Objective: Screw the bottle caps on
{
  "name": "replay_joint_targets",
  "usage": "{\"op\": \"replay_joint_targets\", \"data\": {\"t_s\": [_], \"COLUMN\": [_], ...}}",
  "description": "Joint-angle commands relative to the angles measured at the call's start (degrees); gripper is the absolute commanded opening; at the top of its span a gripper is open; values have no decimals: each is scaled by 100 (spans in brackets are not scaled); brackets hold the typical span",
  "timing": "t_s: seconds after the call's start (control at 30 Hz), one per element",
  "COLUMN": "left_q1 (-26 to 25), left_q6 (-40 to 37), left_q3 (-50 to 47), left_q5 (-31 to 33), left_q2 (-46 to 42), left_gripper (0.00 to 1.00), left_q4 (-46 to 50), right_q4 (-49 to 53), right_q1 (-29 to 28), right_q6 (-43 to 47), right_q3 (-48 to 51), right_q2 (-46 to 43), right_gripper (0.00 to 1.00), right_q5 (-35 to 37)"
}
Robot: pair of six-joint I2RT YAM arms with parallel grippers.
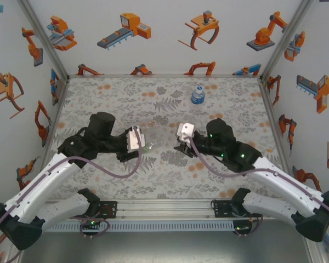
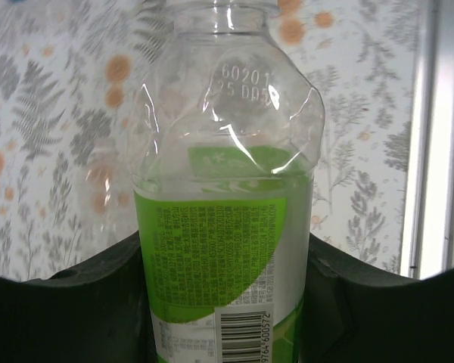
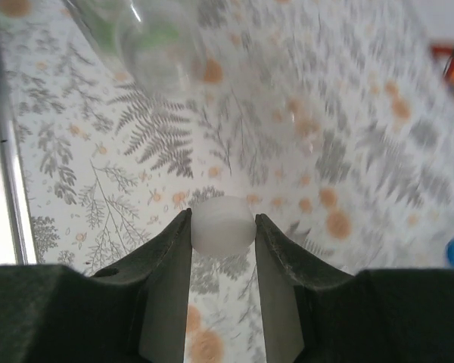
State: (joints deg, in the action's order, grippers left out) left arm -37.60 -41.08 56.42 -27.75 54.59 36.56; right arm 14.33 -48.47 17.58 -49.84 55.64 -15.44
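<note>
My left gripper (image 2: 224, 291) is shut on the green-label bottle (image 2: 227, 121), its fingers (image 2: 76, 302) pressing both sides of the label. The bottle's neck at the top of the left wrist view has no cap on it. My right gripper (image 3: 222, 224) is shut on a small white bottle cap (image 3: 222, 228), pinched between its fingertips above the table. The green-label bottle (image 3: 147, 34) appears blurred ahead of that cap. From above, the left gripper (image 1: 144, 146) and the right gripper (image 1: 180, 146) face each other at the table's middle, a short gap apart.
A blue-label bottle (image 1: 198, 95) stands upright at the back of the floral tablecloth (image 1: 153, 181). A plain clear bottle (image 2: 102, 178) shows faintly beside the held one. Metal frame rails (image 1: 268, 115) edge the table on both sides.
</note>
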Motion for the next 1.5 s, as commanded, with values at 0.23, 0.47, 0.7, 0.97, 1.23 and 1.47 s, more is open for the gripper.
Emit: {"op": "replay_joint_targets", "data": {"t_s": [0.23,0.47,0.7,0.97,1.23,1.47], "left_q1": [807,919,920,920,909,909], "left_q6": [2060,2197,2397,2271,2246,2228], "left_q3": [-165,-112,35,-39,-67,-61], "left_q5": [1221,980,963,859,750,700], "left_q2": [97,248,482,381,359,377], "left_gripper": [0,0,0,0,0,0], "left_q4": [-1065,-971,-814,-856,-878,-880], "right_q4": [312,1085,1261,1481,1441,1433], "right_q1": [241,539,532,470,444,437], "right_q6": [-4353,-5098,-5110,-5153,-5207,-5245], "right_q3": [270,-303,-516,-791,-786,-776], "right_q2": [1830,3240,3684,4060,3970,3996], "right_gripper": [0,4,15,34,45,43], "right_q5": [1695,1330,1326,1453,1473,1447]}}
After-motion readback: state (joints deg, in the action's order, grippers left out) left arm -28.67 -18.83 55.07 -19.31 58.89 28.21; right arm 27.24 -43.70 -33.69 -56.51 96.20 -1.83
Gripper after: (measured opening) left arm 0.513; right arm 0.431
